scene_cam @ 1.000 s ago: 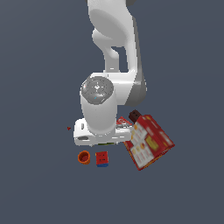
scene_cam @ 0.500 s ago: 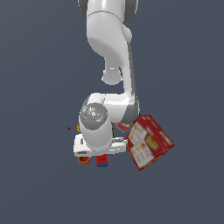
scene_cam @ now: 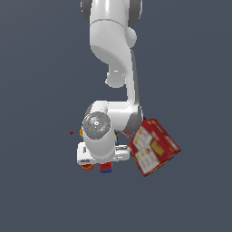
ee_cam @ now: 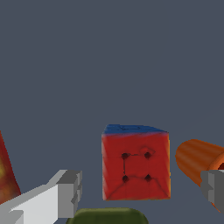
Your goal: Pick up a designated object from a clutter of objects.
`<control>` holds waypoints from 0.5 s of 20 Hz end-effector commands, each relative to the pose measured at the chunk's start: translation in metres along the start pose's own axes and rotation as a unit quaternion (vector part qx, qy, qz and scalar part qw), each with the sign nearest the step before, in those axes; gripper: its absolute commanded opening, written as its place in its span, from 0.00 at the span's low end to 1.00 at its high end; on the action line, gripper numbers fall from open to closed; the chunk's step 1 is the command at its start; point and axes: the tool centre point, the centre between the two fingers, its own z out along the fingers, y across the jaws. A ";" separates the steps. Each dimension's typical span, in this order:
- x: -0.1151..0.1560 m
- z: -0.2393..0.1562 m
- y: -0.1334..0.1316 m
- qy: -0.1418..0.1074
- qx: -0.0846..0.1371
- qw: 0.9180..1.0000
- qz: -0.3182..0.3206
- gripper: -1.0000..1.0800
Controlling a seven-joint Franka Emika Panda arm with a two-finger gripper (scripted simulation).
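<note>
The designated object, a small cube (ee_cam: 135, 164) with a red dotted face and a blue face, sits between my gripper's (ee_cam: 140, 190) two spread fingers (ee_cam: 65, 192) in the wrist view. The gripper is open and holds nothing. In the exterior view the white hand (scene_cam: 102, 152) hangs right over the clutter, and only an edge of the cube (scene_cam: 106, 168) shows beneath it. The orange cup (ee_cam: 197, 159) stands upright close beside the cube, near the other finger (ee_cam: 214, 186); part of the cup (scene_cam: 86, 166) also peeks out under the hand.
The big red-and-white box (scene_cam: 154, 147) lies tilted on the exterior view's right of the hand. A red surface (ee_cam: 6, 175) and an olive rounded object (ee_cam: 109, 216) sit at the wrist view's edges. The arm hides part of the other clutter.
The hand has come down over the cube and cup, which lay fully in sight a second ago and now mostly sit under it. The objects have not moved.
</note>
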 end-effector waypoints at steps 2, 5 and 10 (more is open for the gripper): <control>0.000 0.008 0.000 0.000 0.000 1.000 0.000 0.96; -0.001 0.023 0.000 0.000 0.000 1.000 0.000 0.96; -0.001 0.046 0.000 0.000 0.000 1.000 0.000 0.96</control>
